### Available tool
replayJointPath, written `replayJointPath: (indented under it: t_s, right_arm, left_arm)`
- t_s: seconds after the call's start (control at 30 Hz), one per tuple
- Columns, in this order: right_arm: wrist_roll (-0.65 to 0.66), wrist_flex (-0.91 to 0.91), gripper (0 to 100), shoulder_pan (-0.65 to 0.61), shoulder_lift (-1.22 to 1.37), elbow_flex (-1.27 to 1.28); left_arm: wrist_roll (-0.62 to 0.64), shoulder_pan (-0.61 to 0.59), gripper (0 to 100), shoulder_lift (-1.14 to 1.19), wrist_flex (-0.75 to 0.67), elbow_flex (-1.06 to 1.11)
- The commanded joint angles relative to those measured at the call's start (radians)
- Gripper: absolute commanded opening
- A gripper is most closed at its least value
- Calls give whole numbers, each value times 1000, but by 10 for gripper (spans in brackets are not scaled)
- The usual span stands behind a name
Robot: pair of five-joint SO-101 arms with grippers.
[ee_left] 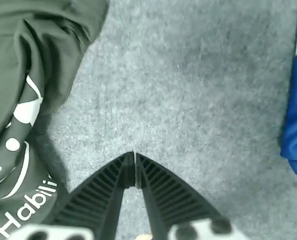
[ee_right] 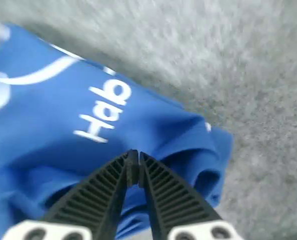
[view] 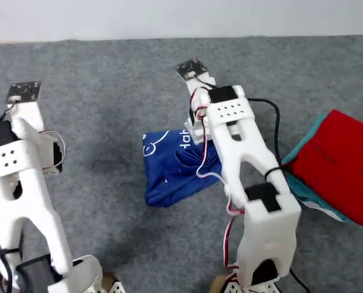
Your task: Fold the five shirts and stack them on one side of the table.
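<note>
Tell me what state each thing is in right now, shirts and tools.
blue shirt: loosely folded, rumpled.
red shirt: folded, top of the stack.
teal shirt: folded, under the red shirt.
dark green shirt: unfolded, crumpled.
left tool: shut, empty, over bare table.
right tool: shut, above the blue shirt.

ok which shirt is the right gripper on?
The blue shirt, mid-table, under the right gripper. The red shirt sits on a teal shirt off to the side; the dark green shirt lies by the left gripper.

A lab-like robot test bench: grey felt-covered table, plain white wall.
</note>
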Motion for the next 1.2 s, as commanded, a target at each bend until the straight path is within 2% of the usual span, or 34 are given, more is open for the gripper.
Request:
replayJointPath:
  t_s: [0.0, 0.13, 0.23, 0.43, 0.67, 0.87, 1.17]
  right_arm:
    - [135, -13, 10, 99, 74, -91]
    - [181, -5, 10, 189, 125, -192]
    - [181, 56, 10, 194, 108, -281]
    - [175, 255, 10, 33, 79, -428]
    - [158, 283, 21, -189, 82, -445]
    - [29, 285, 168, -211, 137, -450]
    - [6, 286, 163, -243, 242, -450]
  left_arm:
    - [-12, -6, 4, -68, -18, 13]
    - [-12, 0, 4, -106, -20, 50]
    - [-12, 0, 4, -127, -48, 93]
    - [-12, 0, 4, -166, -104, 170]
    - [-12, 0, 4, -173, -117, 196]
    - [-12, -3, 4, -173, -117, 196]
    - [-12, -3, 4, -173, -120, 197]
